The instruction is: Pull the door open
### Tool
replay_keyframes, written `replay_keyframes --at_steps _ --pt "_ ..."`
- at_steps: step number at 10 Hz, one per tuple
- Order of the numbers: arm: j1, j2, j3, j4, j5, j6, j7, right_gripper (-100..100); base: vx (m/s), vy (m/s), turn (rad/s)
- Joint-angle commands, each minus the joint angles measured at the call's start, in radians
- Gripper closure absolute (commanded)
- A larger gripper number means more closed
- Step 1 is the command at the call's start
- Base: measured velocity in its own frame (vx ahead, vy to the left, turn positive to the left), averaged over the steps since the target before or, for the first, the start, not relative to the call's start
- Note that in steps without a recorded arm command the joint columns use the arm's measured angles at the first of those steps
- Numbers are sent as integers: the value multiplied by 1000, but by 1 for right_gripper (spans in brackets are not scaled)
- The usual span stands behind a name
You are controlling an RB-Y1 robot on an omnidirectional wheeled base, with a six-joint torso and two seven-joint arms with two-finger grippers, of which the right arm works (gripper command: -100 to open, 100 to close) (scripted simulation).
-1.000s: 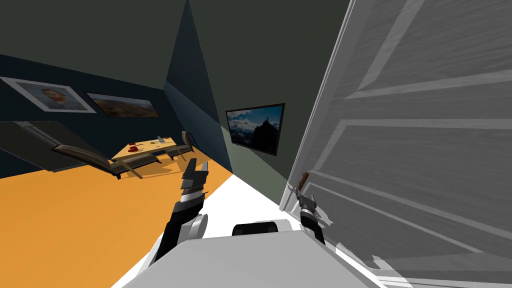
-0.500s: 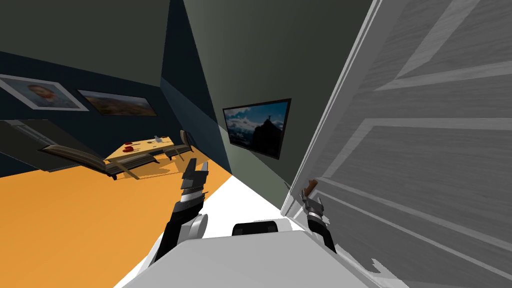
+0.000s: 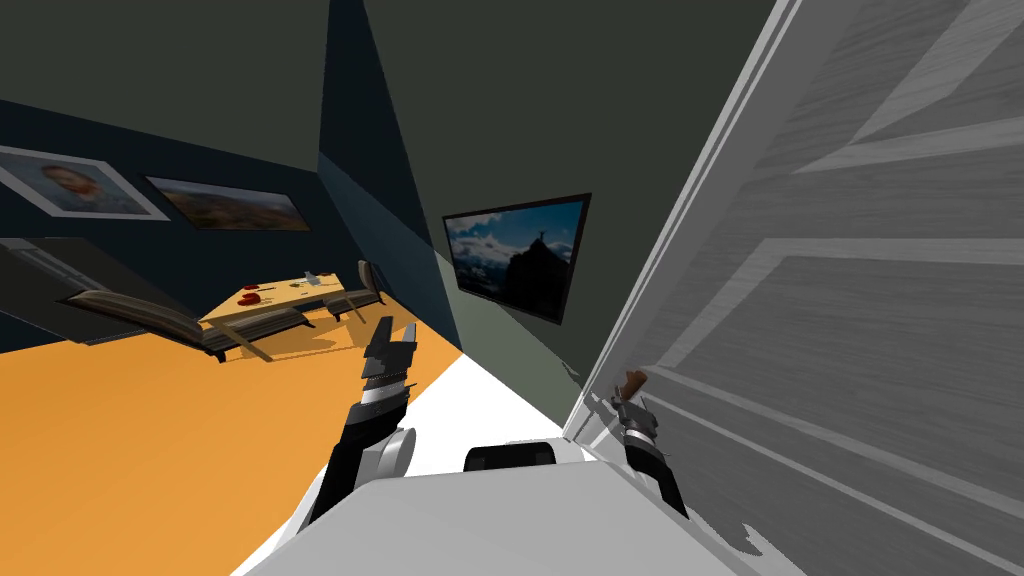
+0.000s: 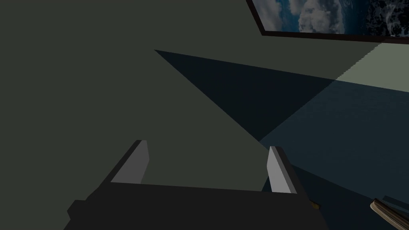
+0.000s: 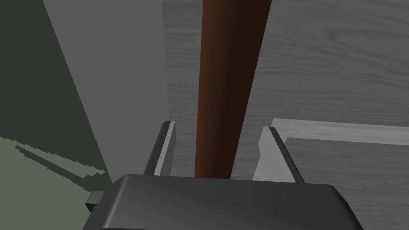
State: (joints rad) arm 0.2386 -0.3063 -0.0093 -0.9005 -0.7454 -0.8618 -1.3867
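Observation:
A grey panelled door (image 3: 850,330) fills the right side of the head view, still closed. Its brown bar handle (image 3: 634,381) sits near the door's free edge. My right gripper (image 3: 628,402) is at the handle. In the right wrist view the handle (image 5: 227,88) runs between the fingers of the right gripper (image 5: 219,126), with a small gap on each side, against the door (image 5: 331,68). My left gripper (image 3: 393,330) is raised over the floor to the left, away from the door; in its wrist view the left gripper (image 4: 207,144) is open and holds nothing.
A dark-framed landscape picture (image 3: 515,255) hangs on the grey-green wall just past the door's edge. A low table with chairs (image 3: 275,300) stands far off on the orange floor (image 3: 120,430). A white floor strip (image 3: 480,400) runs ahead of me.
I have moved closer to the door, and its edge and handle have shifted right in the head view. My right gripper has followed the handle. The left arm has stayed put.

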Motion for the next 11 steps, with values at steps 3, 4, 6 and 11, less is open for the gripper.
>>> replay_keyframes --at_steps 3,4,6,11 --pt "-2 -1 -1 1 0 1 2 100 -9 1 6" --pt "-2 -1 -1 1 0 1 2 100 0 0 0" --pt "3 -6 20 -9 11 -1 -9 100 -69 -6 30" --pt "22 -25 81 -36 45 -6 -43 100 -208 14 62"
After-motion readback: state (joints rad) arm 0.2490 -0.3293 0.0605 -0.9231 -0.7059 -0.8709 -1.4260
